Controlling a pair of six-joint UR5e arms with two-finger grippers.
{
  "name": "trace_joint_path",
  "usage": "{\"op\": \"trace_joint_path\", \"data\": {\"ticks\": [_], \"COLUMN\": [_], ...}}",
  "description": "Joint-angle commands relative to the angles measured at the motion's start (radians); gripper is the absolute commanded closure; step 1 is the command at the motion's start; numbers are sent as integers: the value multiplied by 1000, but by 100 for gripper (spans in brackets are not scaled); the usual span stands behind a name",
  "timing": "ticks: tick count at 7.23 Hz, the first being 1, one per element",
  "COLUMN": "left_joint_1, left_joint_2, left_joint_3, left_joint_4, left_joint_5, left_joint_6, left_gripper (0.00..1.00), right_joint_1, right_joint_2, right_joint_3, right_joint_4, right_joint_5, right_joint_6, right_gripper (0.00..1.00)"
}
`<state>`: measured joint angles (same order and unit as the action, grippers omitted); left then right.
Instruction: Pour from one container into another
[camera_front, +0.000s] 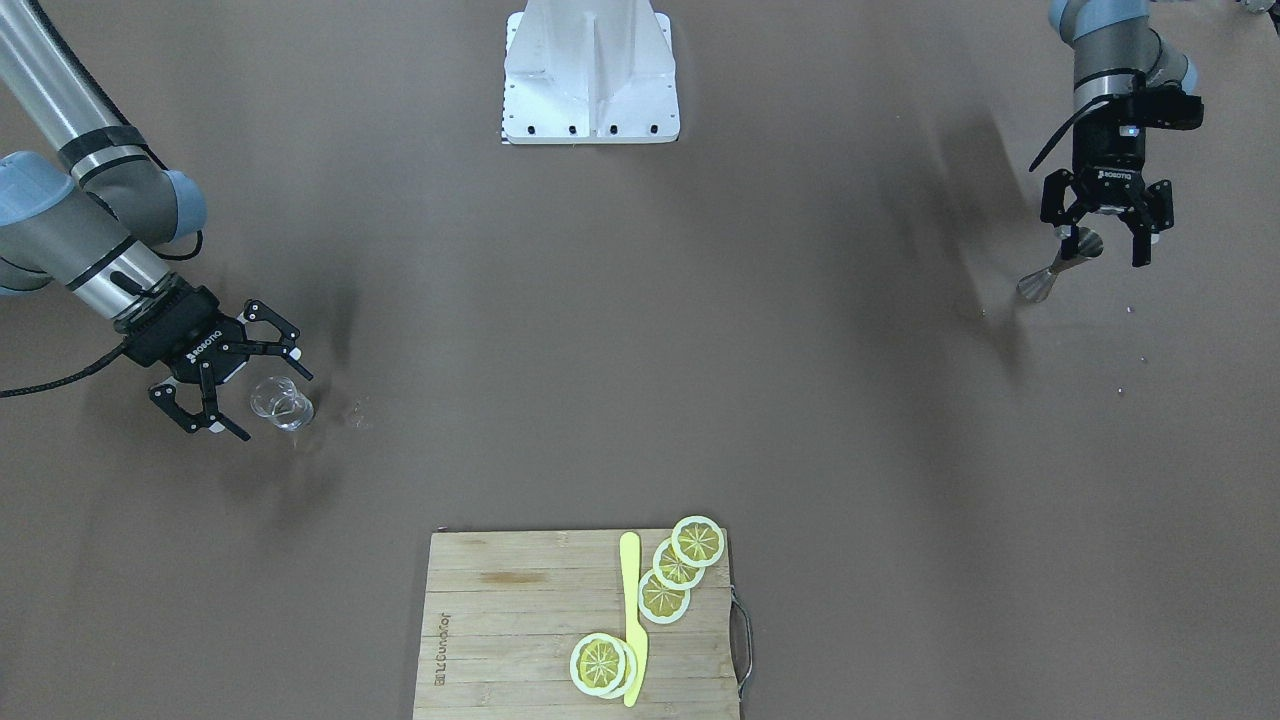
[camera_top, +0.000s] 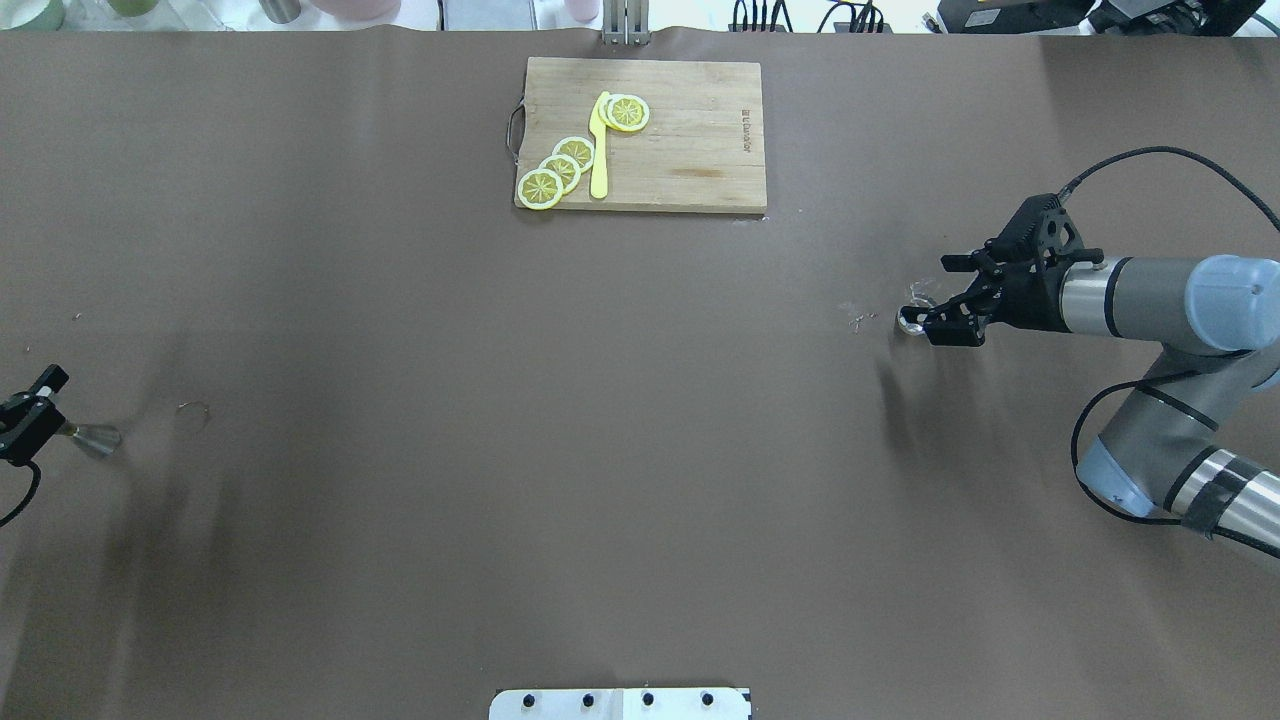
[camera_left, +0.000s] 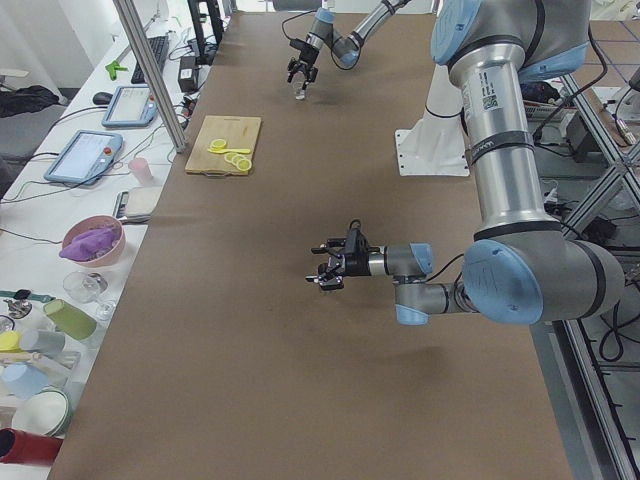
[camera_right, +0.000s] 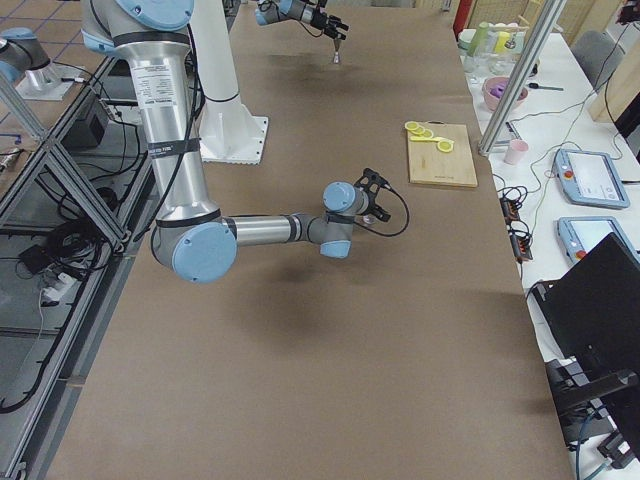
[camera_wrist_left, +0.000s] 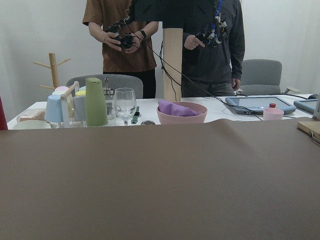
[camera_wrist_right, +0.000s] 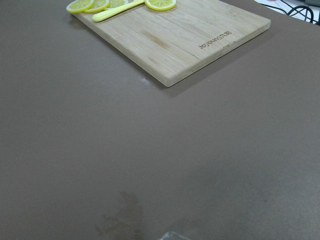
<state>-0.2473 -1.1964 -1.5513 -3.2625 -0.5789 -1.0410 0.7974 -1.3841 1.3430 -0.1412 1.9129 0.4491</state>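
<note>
**Overhead exterior and front views: both grippers open at their vessels, nothing grasped yet**

The small shiny steel hourglass-shaped jigger (camera_front: 1058, 268) stands on the brown table (camera_front: 640, 350). It is well away from the wooden cutting board (camera_front: 520, 620), on the board's robot-left side and nearer the robot than the board. The left gripper (camera_front: 1100, 243) hangs over it with its fingers spread, and the upper cone sits between them without being pinched.

The short clear glass cup (camera_front: 282, 403) stands well off the board's robot-right side, also nearer the robot than the board. The right gripper (camera_front: 275, 406) comes in low with its jaws wide, and the cup sits at its fingertips.

The step in hand looks like securing both vessels. For the jigger, closing on the narrow waist or just above it should stop the cone slipping upward. It should be kept upright during the lift, since the pictures do not show whether it holds anything.

For the cup, the grip belongs on the thick lower wall, centred so that neither finger nudges it aside. The two vessels are far apart, so they would best meet on the robot's side of the board, and the jigger should be tilted only once its lip is over the cup's rim.
</note>
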Motion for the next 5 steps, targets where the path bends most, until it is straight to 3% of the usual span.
{"op": "trace_joint_path", "data": {"ticks": [1,5], "left_joint_1": [26,86], "left_joint_2": [-23,-45], "left_joint_3": [40,91], "left_joint_4": [-6,-6], "left_joint_5": [39,126], "left_joint_6": [-20,-50], "left_gripper": [5,5], "right_joint_1": [-4,-12], "right_joint_2": [-4,-15], "right_joint_3": [-2,-2], "right_joint_4": [0,0], "right_joint_5": [5,8], "right_joint_6": [17,17], "right_gripper": [10,24]}}
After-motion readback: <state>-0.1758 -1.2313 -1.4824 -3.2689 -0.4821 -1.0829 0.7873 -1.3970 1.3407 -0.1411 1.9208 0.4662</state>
